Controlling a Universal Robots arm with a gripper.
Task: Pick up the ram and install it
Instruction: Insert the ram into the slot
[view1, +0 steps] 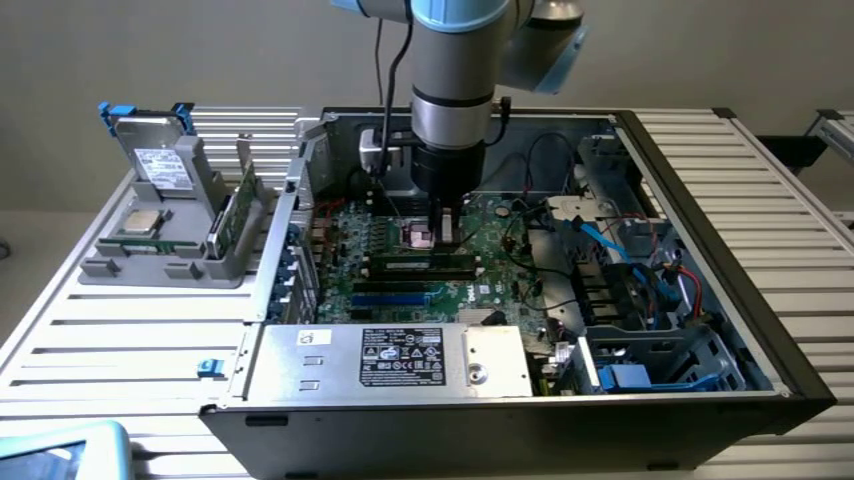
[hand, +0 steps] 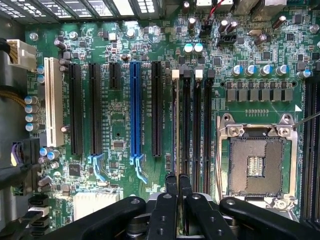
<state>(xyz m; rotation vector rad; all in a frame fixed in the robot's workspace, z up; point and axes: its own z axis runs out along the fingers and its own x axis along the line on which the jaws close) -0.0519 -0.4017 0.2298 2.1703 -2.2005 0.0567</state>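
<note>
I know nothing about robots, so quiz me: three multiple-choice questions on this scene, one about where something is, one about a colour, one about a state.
1. Where is the arm's black gripper?
A. on the floor
B. inside the open black computer case, above the green motherboard
C. pressed against the back wall

2. Besides black and white slots, the motherboard has one long slot of which colour?
A. red
B. yellow
C. blue

3. The square metal-framed processor socket is:
A. empty
B. covered by a fan
C. holding a chip

Answers: 1 B, the arm reaches down into the case. 2 C, the wrist view shows it blue. 3 A, its bare contacts show.
</note>
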